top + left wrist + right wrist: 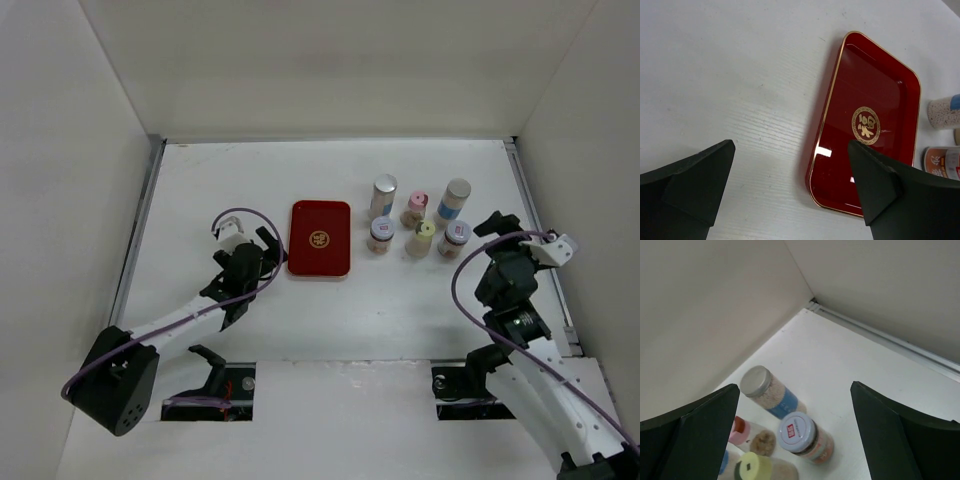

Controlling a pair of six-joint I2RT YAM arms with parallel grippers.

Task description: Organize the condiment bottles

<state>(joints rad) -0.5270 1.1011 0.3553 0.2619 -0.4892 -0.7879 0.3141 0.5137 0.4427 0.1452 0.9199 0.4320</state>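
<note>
Right wrist, bottles (799,432) ahead of end effector (794,386)

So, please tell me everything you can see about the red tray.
The red tray is a flat rectangle with rounded corners, a thin gold line along its rim and a round gold emblem in its middle. It looks glossy, like lacquer. It lies flat on the white table, nothing in it, apart from the condiment bottles on its right.
</note>
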